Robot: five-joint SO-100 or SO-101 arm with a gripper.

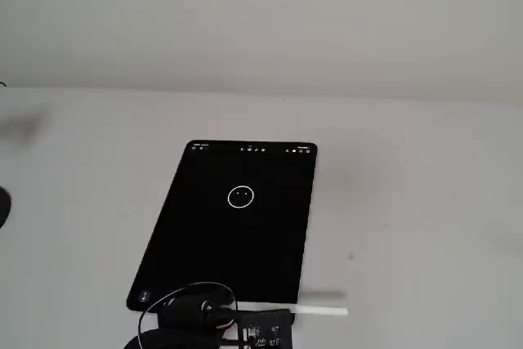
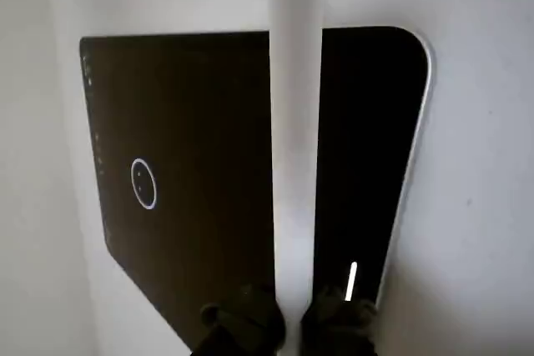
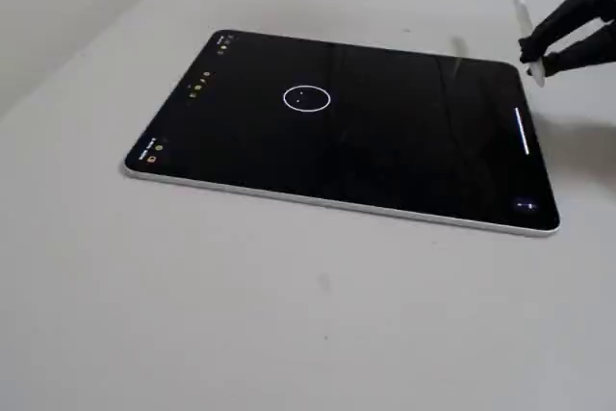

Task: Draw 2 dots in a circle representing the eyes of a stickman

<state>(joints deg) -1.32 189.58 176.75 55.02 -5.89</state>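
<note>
We see the circle (image 1: 240, 196) on the black tablet (image 1: 204, 251) that lies on the white table (image 1: 425, 202), with the 2 dots (image 1: 240, 193) inside the ring. Our gripper (image 3: 535, 53) sits at the tablet's short edge far from the toolbar icons, well apart from the circle, its jaws clenched on a white stylus (image 3: 523, 16). In the wrist view the stylus (image 2: 295, 122) runs up the middle, with the circle (image 2: 143, 183) off to its left.

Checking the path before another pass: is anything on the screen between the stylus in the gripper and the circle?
Nothing visible. The tablet screen between the gripper with its stylus and the circle is bare black glass; the 2 dots already sit inside.
</note>
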